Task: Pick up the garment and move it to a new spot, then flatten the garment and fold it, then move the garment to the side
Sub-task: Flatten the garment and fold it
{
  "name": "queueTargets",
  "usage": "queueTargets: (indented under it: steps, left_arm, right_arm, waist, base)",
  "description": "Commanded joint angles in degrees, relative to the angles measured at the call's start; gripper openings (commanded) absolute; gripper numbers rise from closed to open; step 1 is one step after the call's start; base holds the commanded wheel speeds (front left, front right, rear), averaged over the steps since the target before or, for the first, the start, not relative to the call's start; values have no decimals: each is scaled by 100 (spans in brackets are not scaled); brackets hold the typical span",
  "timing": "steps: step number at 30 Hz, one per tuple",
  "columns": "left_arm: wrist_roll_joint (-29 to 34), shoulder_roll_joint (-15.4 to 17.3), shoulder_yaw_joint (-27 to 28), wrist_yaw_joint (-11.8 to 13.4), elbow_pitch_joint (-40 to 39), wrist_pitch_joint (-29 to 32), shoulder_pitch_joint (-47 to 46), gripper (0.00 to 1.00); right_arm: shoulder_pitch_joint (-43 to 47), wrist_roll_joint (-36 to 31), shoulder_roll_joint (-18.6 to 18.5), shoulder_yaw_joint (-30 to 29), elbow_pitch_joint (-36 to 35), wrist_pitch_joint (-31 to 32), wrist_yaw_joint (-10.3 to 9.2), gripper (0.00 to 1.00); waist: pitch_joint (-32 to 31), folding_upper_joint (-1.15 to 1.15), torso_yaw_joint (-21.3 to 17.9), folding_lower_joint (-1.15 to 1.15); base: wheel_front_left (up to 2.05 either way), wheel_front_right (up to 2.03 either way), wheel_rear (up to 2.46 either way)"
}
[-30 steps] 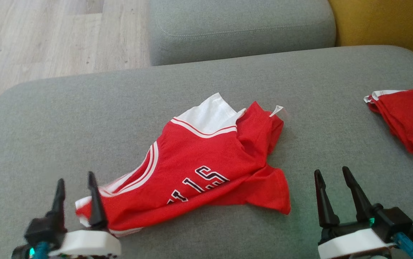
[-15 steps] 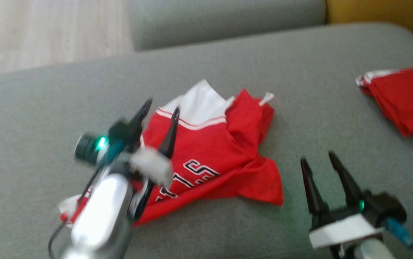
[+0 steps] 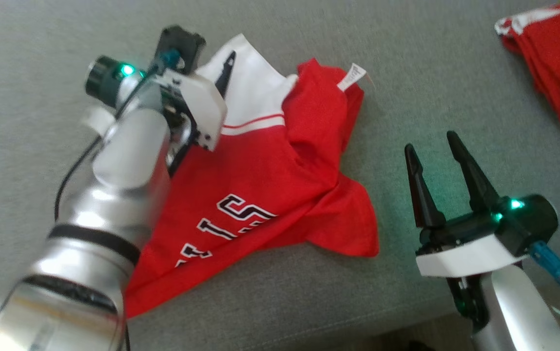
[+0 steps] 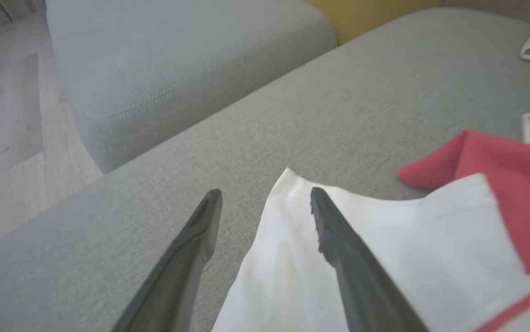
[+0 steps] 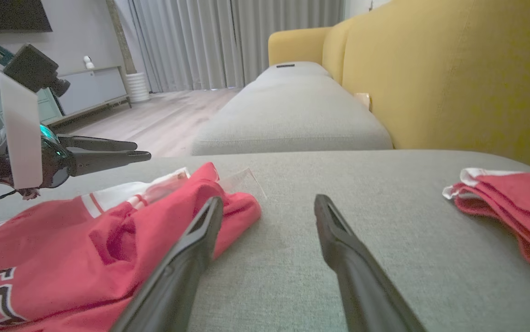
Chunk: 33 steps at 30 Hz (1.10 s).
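The garment (image 3: 270, 185) is a red jersey with a white panel and dark lettering, lying crumpled on the grey sofa cushion (image 3: 431, 73). My left gripper (image 3: 223, 66) reaches over it to its far white edge. In the left wrist view this gripper (image 4: 265, 192) is open, one finger above the white panel (image 4: 384, 258) and the other above bare cushion. It holds nothing. My right gripper (image 3: 430, 141) stands open over the cushion just right of the garment. In the right wrist view its left finger overlaps the garment (image 5: 85, 249); the left gripper (image 5: 141, 151) hovers there too.
A second red and white garment (image 3: 552, 63) lies folded at the cushion's far right (image 5: 509, 212). Beyond are another grey cushion (image 4: 177, 60), a yellow sofa back (image 5: 454, 78) and wooden floor (image 4: 6, 138). The cushion's front edge (image 3: 309, 317) runs along the bottom.
My left arm has swung forward from the garment's near corner to its far white edge, still open. The head camera has tipped down and closer. The right gripper has moved a little.
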Motion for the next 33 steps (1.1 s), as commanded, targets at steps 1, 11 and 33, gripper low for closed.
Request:
queueTargets:
  steps: [1,11,33]
  left_arm:
    - [25,111,90,-10,77,19,-408,100]
    - [-99,98,-125,22,1178,-213,-968,100]
    - [-652,405,-284,-208,1429,-889,-991,0]
  right_arm:
    - [-156,-27,-42,115,-213,-21,39,100]
    - [-282,-24,22,134,-275,-21,39,100]
    - [-22,-104,52,-103,-259,-21,39,100]
  waist:
    - [423,0,-283,0]
    - [655,0,-496,0]
    - [1,0,-54,0]
  base:
    - [0,0,0]
    - [0,0,0]
    - [0,0,0]
